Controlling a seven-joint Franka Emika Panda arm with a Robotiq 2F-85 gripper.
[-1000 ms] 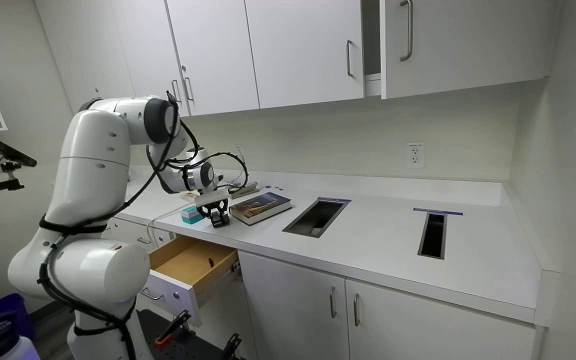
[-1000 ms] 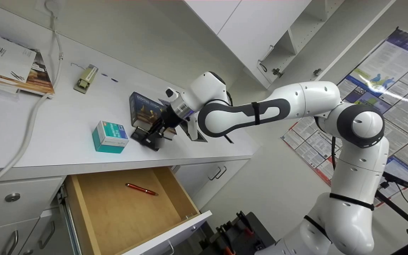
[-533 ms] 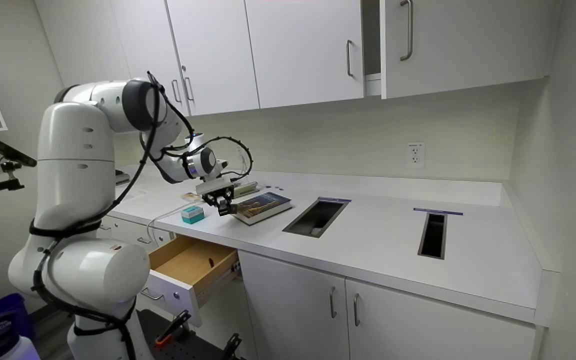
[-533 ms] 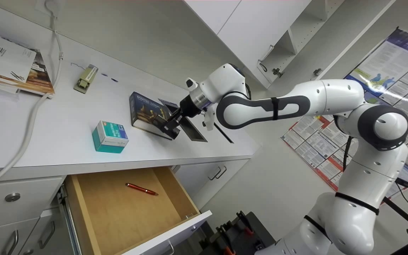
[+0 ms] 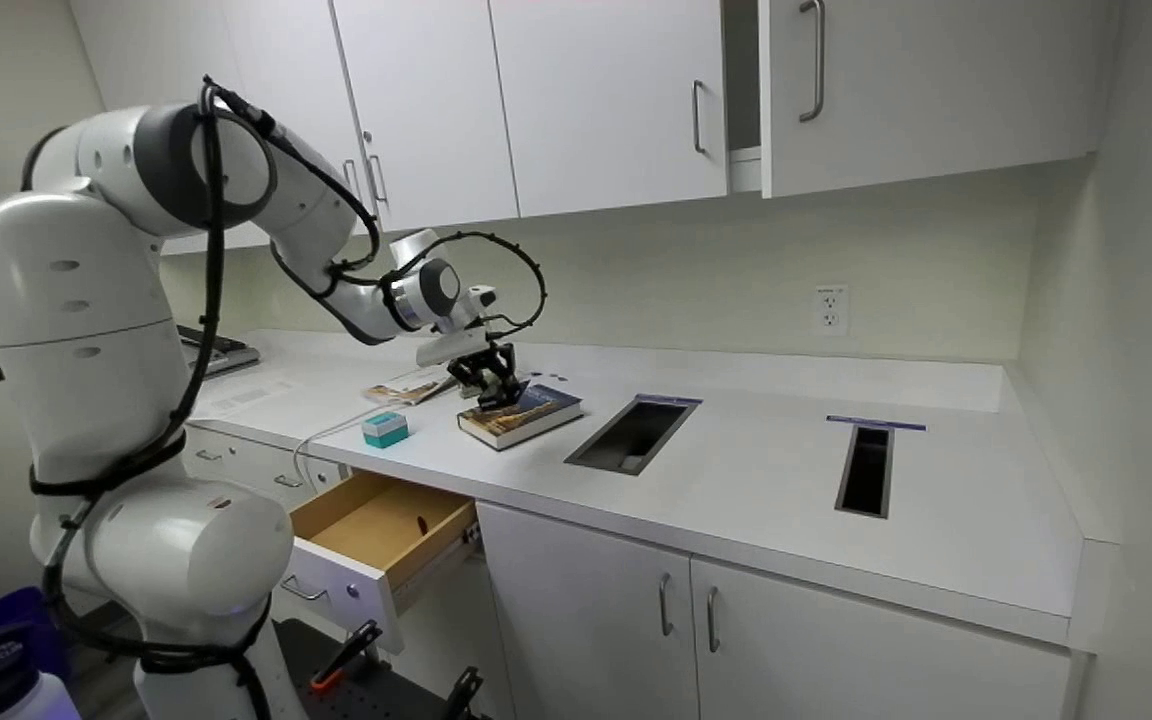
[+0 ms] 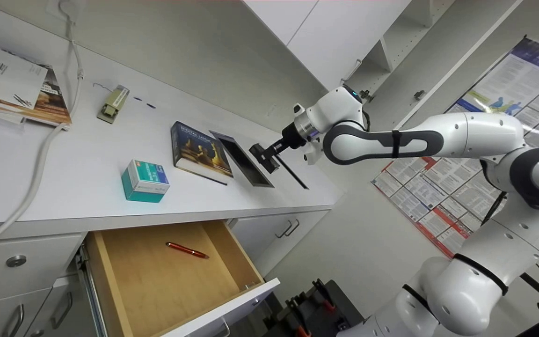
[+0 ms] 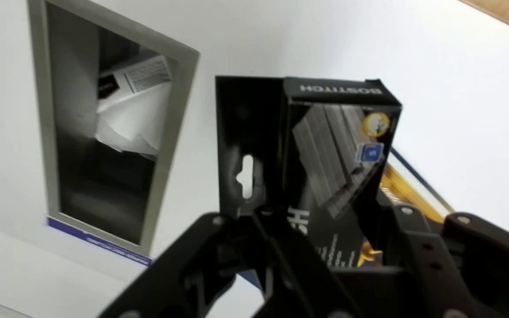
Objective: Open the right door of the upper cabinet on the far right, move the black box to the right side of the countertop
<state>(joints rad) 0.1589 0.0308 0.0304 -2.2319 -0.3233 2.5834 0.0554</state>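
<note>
The black box [image 7: 343, 150], marked BOSTITCH with a hanging tab, shows in the wrist view between my fingers. My gripper [image 7: 323, 210] is shut on it, a finger on each side. In both exterior views the gripper [image 5: 486, 368] [image 6: 275, 149] holds the box [image 5: 502, 394] [image 6: 264, 158] in the air above the countertop [image 5: 736, 510]. The fingers partly hide the box. The right door [image 5: 936, 90] of the far-right upper cabinet stands ajar, with a dark gap at its handle side. Shelves inside the cabinet [image 6: 405, 32] show in an exterior view.
A thick book [image 6: 201, 150] lies on the counter beside a wide recessed opening [image 5: 634, 437]. A narrow opening [image 5: 866, 472] lies further right. A teal-white carton [image 6: 145, 181] stands near the front edge. An open drawer [image 6: 166, 281] with a red pen juts out below.
My gripper has risen from low over the counter, between the teal carton and the book, and moved right, carrying the black box. The door, book and drawer have not moved.
</note>
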